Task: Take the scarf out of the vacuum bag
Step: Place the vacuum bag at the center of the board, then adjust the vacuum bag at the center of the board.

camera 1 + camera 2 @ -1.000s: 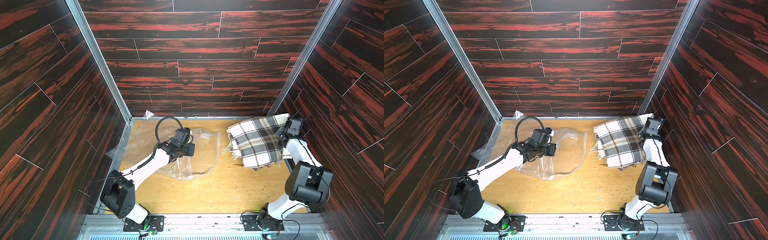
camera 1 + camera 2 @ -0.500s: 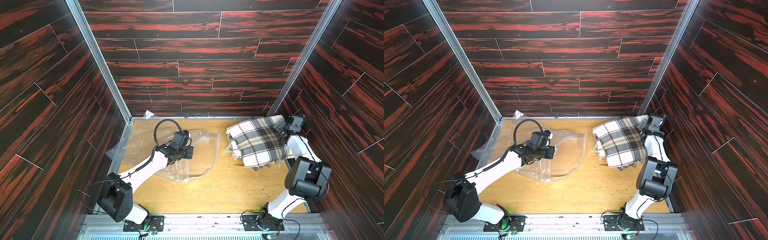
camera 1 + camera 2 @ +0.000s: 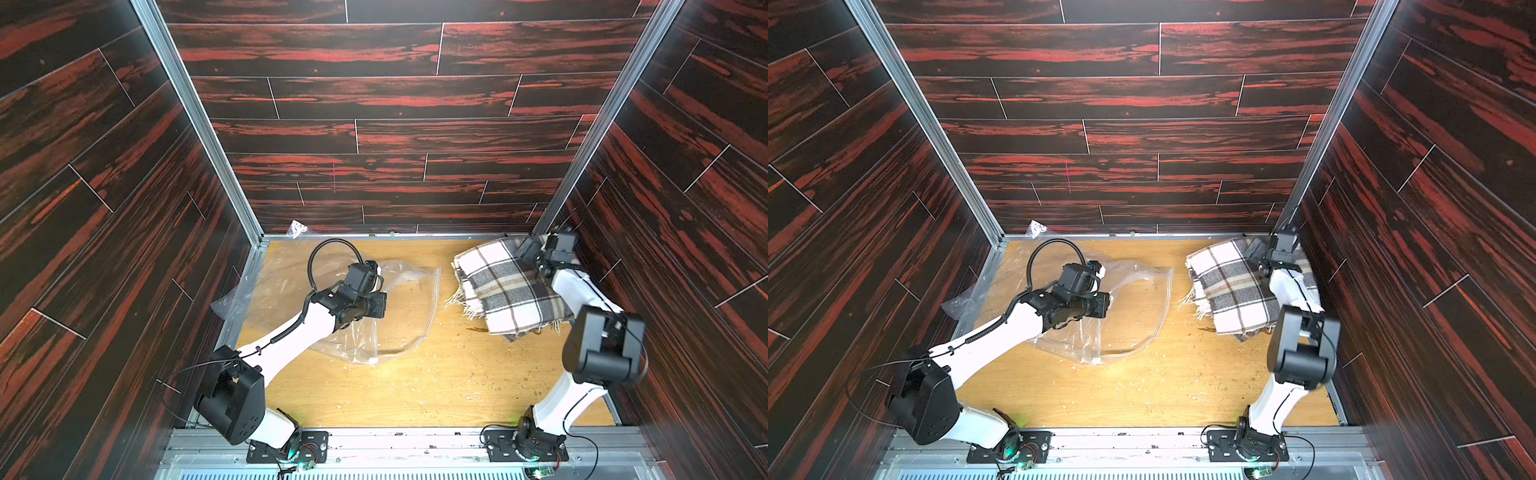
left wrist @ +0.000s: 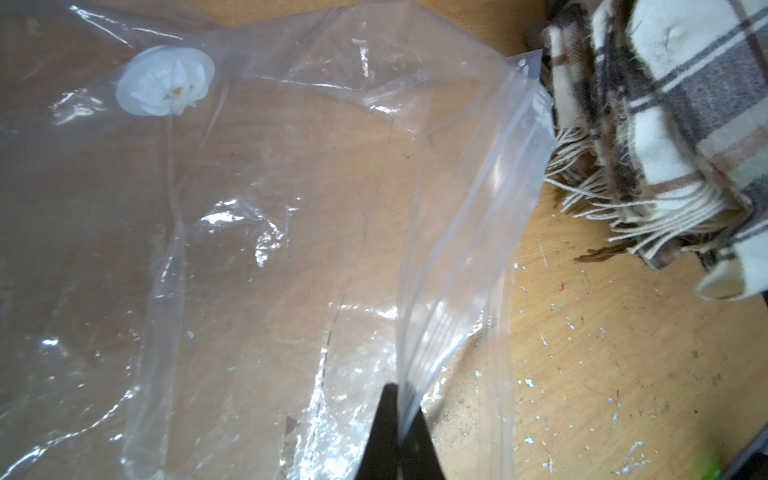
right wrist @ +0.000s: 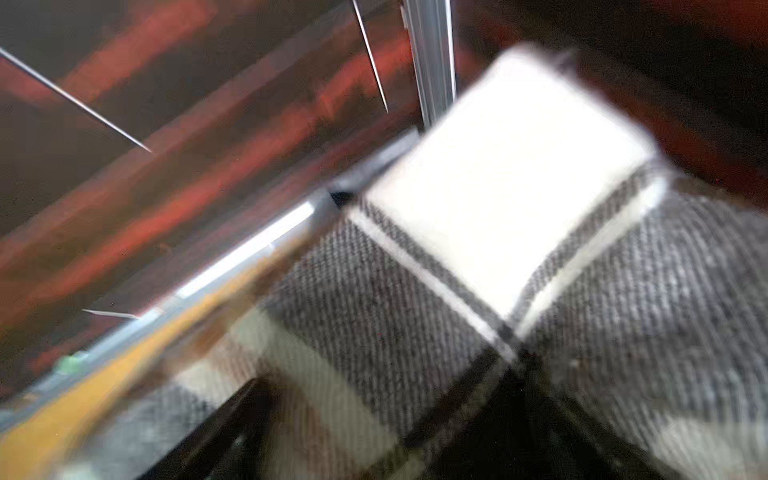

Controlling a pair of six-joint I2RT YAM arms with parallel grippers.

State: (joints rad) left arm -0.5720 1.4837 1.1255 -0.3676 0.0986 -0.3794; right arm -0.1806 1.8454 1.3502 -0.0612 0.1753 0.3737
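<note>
- Left claw (image 4: 398, 419) clamped on zip edge of crinkly clear plastic vacuum bag (image 3: 409, 307), lying on wooden table (image 3: 436, 386).
- Cream-grey plaid fringed scarf (image 3: 498, 291) outside bag, folded, far right corner.
- Right claw (image 3: 528, 250) apart over scarf; wrist view blurred.

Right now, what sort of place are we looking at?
Probably a robot test cell, not a home: two arms bolted to a metal rail, dark wood-look walls boxing in a scuffed plywood table, with a clear bag and plaid scarf on it.
</note>
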